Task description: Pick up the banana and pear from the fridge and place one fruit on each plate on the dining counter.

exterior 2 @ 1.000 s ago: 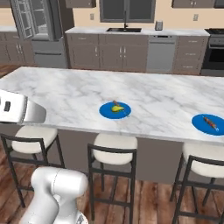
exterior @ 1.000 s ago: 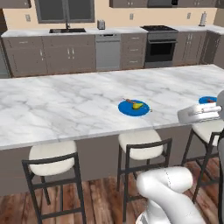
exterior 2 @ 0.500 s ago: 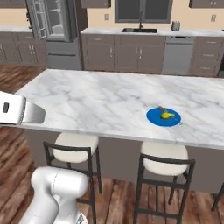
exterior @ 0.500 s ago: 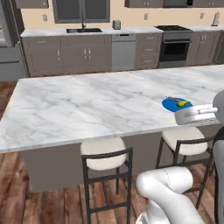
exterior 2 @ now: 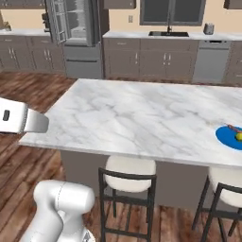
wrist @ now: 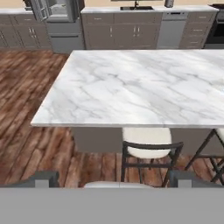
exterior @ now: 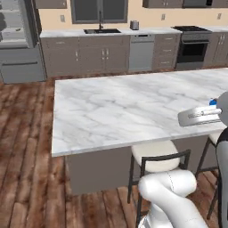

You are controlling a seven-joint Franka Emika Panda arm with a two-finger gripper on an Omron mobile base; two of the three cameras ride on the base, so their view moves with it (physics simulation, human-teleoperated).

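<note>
At dining counter [exterior 2: 142,118] end | base shifted left along the island toward fridge [exterior 2: 75,33] | gripper [wrist: 112,177] jaws spread, empty | pear [exterior 2: 239,136], apparently, on blue plate [exterior 2: 227,137]; banana pending.

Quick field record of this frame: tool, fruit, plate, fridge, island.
tool: open, empty; two dark fingertips spread wide in the hand view
plate: round bright blue plate on the white grey-veined marble island top, towards its right end
fruit: small yellow-green fruit on that plate, cut by the frame edge
fridge: tall grey steel fridge, door open, white shelves showing
stools: cushioned stool tucked under the near edge
</note>
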